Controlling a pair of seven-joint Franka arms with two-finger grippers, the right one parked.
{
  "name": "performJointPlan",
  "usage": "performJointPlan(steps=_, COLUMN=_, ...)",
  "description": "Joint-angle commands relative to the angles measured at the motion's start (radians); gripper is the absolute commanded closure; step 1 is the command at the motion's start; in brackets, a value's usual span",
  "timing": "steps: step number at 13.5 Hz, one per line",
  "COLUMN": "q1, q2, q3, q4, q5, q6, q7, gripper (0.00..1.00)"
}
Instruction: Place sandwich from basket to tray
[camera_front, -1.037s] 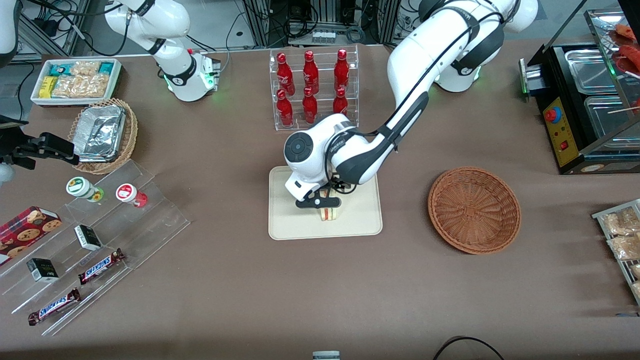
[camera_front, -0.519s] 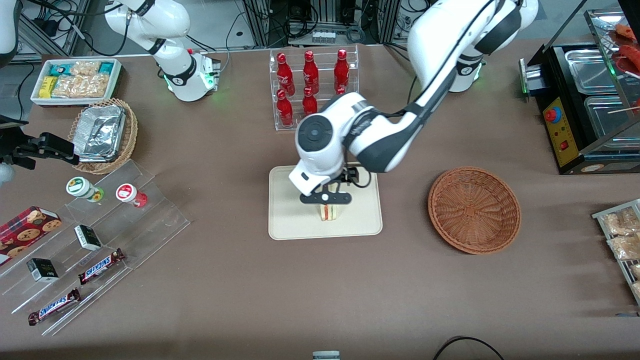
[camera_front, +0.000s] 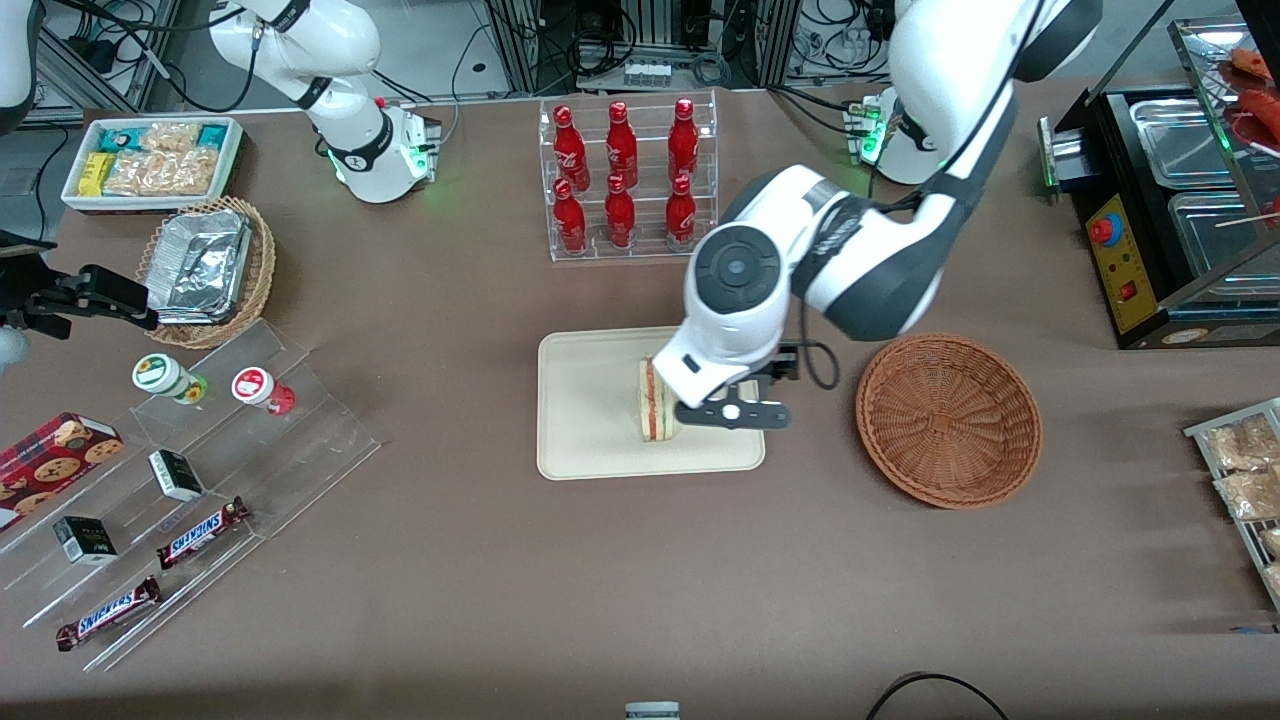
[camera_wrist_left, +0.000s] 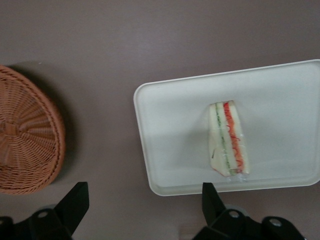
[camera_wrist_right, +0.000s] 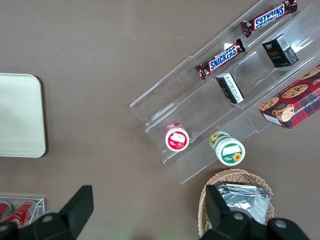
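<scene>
The cream tray (camera_front: 590, 400) lies mid-table, nearer the front camera than the bottle rack (camera_front: 628, 180), with the reddish-brown wicker basket (camera_front: 948, 418) empty beside it toward the working arm's end. The gripper (camera_front: 735, 413) hangs above the tray's edge nearest the basket, fingers (camera_wrist_left: 75, 200) spread wide and holding nothing. The sandwich (camera_front: 656, 400) rests on the tray, just beside the gripper.

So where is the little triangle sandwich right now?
The small triangular sandwich with red and green filling lies on the flat cream-beige tray, while the empty gripper, fingers open, hovers above the tray's edge nearest the round reddish-brown wicker basket.
</scene>
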Motion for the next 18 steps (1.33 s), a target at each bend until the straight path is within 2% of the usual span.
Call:
performJointPlan(steps=1, q1=0.075, q2=-0.081, q3=0.002, q4=-0.092, q5=-0.018, q6=-0.003, q7=0.014, gripper=0.0)
performJointPlan(steps=3, q1=0.124, q2=-0.127, q3=-0.001, q4=-0.147, q5=-0.02, q6=0.003, q7=0.02, gripper=0.0)
performJointPlan(steps=6, q1=0.209, q2=-0.183, q3=-0.004, q4=-0.184, q5=-0.07, q6=0.017, q7=0.023, gripper=0.0)
performJointPlan(steps=10, q1=0.273, q2=-0.285, q3=-0.001, q4=-0.283, q5=-0.08, q6=0.013, q7=0.117, gripper=0.0)
performJointPlan(steps=11, q1=0.278, q2=-0.312, q3=0.009, q4=-0.3, q5=-0.11, q6=0.008, q7=0.129, gripper=0.0)
performJointPlan(steps=13, q1=0.252, q2=-0.38, q3=0.135, q4=-0.342, q5=-0.182, q6=0.005, q7=0.201, gripper=0.0)
performJointPlan(steps=14, q1=0.244, q2=-0.418, q3=0.166, q4=-0.372, q5=-0.204, q6=-0.001, q7=0.265, gripper=0.0)
performJointPlan(steps=18, q1=0.281, q2=-0.51, q3=0.21, q4=-0.408, q5=-0.207, q6=-0.099, q7=0.425, gripper=0.0)
